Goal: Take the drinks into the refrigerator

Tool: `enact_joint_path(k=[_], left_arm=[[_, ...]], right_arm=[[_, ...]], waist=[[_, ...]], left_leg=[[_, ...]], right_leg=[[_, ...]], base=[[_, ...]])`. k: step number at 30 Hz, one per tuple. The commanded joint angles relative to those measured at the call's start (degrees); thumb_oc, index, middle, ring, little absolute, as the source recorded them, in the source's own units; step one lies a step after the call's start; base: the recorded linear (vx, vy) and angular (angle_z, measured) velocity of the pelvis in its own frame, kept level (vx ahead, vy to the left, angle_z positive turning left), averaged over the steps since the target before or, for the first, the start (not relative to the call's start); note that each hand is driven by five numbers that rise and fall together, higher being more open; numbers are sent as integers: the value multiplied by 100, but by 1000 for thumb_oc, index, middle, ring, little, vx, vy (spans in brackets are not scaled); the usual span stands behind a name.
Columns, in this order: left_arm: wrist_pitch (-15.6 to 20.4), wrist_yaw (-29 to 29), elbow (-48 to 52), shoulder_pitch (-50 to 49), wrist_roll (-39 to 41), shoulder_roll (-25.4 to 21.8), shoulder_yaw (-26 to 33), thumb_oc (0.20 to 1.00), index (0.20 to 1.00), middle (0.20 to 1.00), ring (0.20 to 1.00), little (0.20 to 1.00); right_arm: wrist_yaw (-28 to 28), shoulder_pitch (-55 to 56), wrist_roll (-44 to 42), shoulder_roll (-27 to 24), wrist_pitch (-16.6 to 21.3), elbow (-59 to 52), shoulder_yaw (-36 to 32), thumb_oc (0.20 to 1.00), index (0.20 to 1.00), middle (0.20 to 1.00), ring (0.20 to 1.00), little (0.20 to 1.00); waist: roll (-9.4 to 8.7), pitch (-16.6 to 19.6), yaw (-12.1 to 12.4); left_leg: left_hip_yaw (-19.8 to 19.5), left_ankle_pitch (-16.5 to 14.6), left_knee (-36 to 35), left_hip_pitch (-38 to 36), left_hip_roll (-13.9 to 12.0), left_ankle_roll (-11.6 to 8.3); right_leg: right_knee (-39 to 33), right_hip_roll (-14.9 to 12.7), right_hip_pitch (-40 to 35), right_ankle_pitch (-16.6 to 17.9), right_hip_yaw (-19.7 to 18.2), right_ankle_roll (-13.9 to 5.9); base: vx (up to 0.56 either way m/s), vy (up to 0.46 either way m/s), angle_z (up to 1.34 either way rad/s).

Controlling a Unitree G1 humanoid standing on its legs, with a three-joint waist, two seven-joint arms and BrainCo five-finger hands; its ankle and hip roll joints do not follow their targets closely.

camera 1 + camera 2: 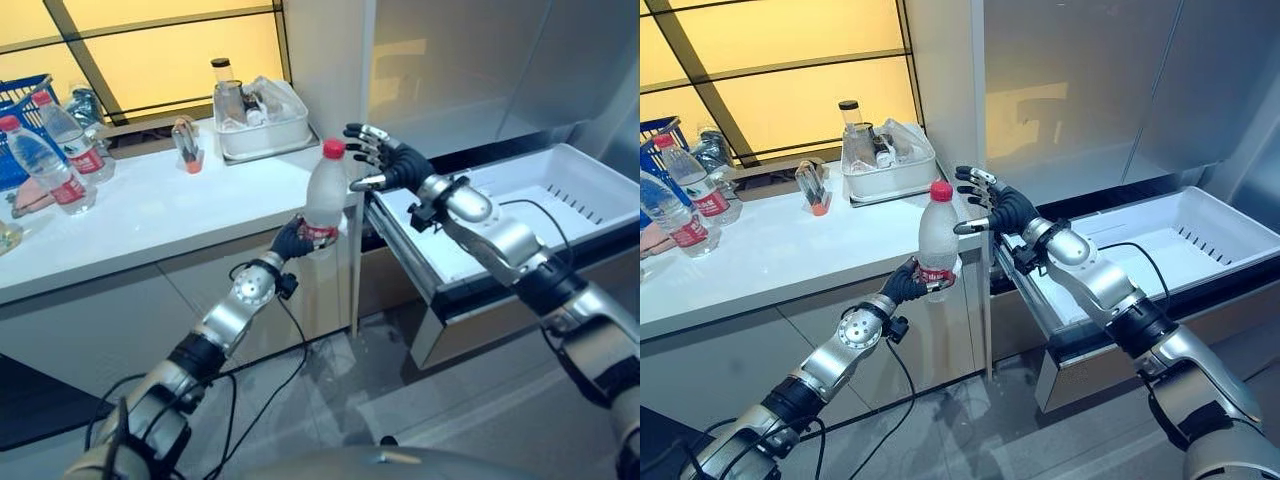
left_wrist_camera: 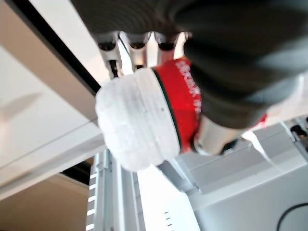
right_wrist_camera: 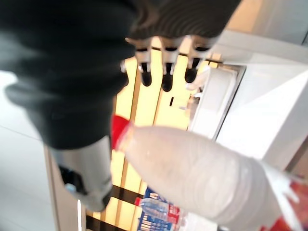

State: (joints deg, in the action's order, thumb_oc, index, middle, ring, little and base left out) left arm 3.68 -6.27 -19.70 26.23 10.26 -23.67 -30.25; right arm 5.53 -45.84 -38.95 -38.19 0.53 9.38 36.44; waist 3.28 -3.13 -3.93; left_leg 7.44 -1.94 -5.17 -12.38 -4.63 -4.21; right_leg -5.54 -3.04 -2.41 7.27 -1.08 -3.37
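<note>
1. One red-capped water bottle (image 1: 325, 195) stands upright in the left hand (image 1: 295, 238), whose fingers curl round its lower part by the red label, off the bench (image 1: 150, 215) corner.
2. Right hand (image 1: 385, 160), fingers spread and holding nothing, sits just beside the bottle's neck.
3. Below it, the white refrigerator drawer (image 1: 560, 195) is pulled out.
4. Two more bottles (image 1: 55, 150) stand on the bench, beside a blue basket.

bottle (image 1: 325, 195) | clear, red cap | upright | beside open drawer (image 1: 560, 190)
</note>
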Motion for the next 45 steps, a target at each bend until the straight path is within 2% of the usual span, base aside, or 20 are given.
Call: enact_joint_path(k=[1,10,17,23,27,30,34,35,36,37,38,39,42,45], left_arm=[[545,-379,-210,1309,279,-50,-6,200,200,200,200,200],[533,-509,-365,1456,256,20,-47,200,200,200,200,200],[466,-536,-816,1888,386,184,-275,200,200,200,200,200],[432,-633,-956,2186,120,346,-540,200,200,200,200,200],[396,-755,-997,2456,-133,442,-737,200,200,200,200,200],[388,-805,-1034,2596,-249,482,-815,200,200,200,200,200],[387,-947,-1036,2752,-411,657,-908,200,200,200,200,200],[397,-954,-1021,2757,-402,701,-926,200,200,200,200,200],[397,-954,-1021,2757,-402,700,-926,200,200,200,200,200],[394,-990,-1019,2769,-422,774,-927,200,200,200,200,200],[393,-1006,-1036,2772,-440,788,-937,200,200,200,200,200],[393,-1006,-1037,2773,-440,788,-937,200,200,200,200,200],[339,-1015,-1190,2839,-672,869,-1071,200,200,200,200,200],[334,-1048,-1117,2814,-742,813,-1039,200,200,200,200,200]], right_arm=[[-60,-690,-143,56,208,38,92,1000,1000,1000,1000,1000],[-165,-716,24,288,170,380,156,1000,1000,1000,1000,1000],[-352,-976,251,672,121,746,291,1000,1000,1000,1000,1000],[-419,-1322,437,1115,38,903,504,1000,1000,1000,1000,1000],[-559,-1508,574,1609,0,1463,623,1000,1000,1000,1000,1000],[-621,-1643,708,1791,-18,1750,689,1000,1000,1000,1000,1000],[-820,-1860,1156,2230,-34,2337,742,1000,1000,1000,1000,1000],[-862,-1890,1276,2303,-37,2467,741,834,834,834,834,834],[-862,-1891,1276,2304,-36,2468,741,780,780,780,780,780],[-904,-1944,1533,2442,-68,2698,727,507,507,507,507,507],[-928,-1982,1609,2484,-64,2736,740,416,416,416,416,416],[-928,-1982,1609,2485,-64,2737,740,200,200,200,200,200],[-1014,-2003,1739,2659,-91,3055,743,200,200,200,200,200],[-1009,-1943,1713,2640,-54,2911,697,200,200,200,200,200]], waist=[[-114,198,17],[-134,214,33],[-114,229,28],[-100,251,26],[-97,246,36],[-89,248,43],[-86,248,63],[-85,251,69],[-85,251,68],[-83,257,77],[-87,257,75],[-87,257,75],[-88,263,82],[-95,272,87]], left_leg=[[-346,-97,17,203,-30,-12],[-390,-99,17,181,-25,-9],[-413,-82,17,181,-23,-4],[-431,-70,17,195,-15,5],[-449,-68,17,202,-4,20],[-460,-71,17,199,4,26],[-467,-76,17,199,16,37],[-475,-79,17,201,24,41],[-475,-79,17,201,24,41],[-487,-82,17,197,27,49],[-490,-82,17,197,26,49],[-491,-82,17,197,26,49],[-498,-81,17,203,22,50],[-496,-86,17,200,24,53]], right_leg=[[597,-237,-410,-1153,261,-284],[608,-235,-456,-1172,302,-276],[613,-241,-467,-1175,328,-268],[604,-255,-480,-1183,331,-265],[616,-265,-474,-1170,328,-263],[626,-264,-472,-1173,326,-263],[635,-272,-471,-1166,322,-266],[633,-269,-477,-1167,320,-269],[633,-269,-477,-1167,320,-269],[640,-272,-476,-1166,317,-271],[641,-275,-476,-1165,319,-271],[641,-275,-476,-1165,319,-271],[625,-280,-472,-1154,310,-271],[595,-287,-484,-1144,324,-279]], base=[[0,0,0],[0,0,0],[0,0,0],[0,0,0],[0,0,0],[0,0,0],[0,0,0],[0,0,0],[0,0,0],[0,0,0],[0,0,0],[0,0,0],[0,0,0],[0,0,0]])
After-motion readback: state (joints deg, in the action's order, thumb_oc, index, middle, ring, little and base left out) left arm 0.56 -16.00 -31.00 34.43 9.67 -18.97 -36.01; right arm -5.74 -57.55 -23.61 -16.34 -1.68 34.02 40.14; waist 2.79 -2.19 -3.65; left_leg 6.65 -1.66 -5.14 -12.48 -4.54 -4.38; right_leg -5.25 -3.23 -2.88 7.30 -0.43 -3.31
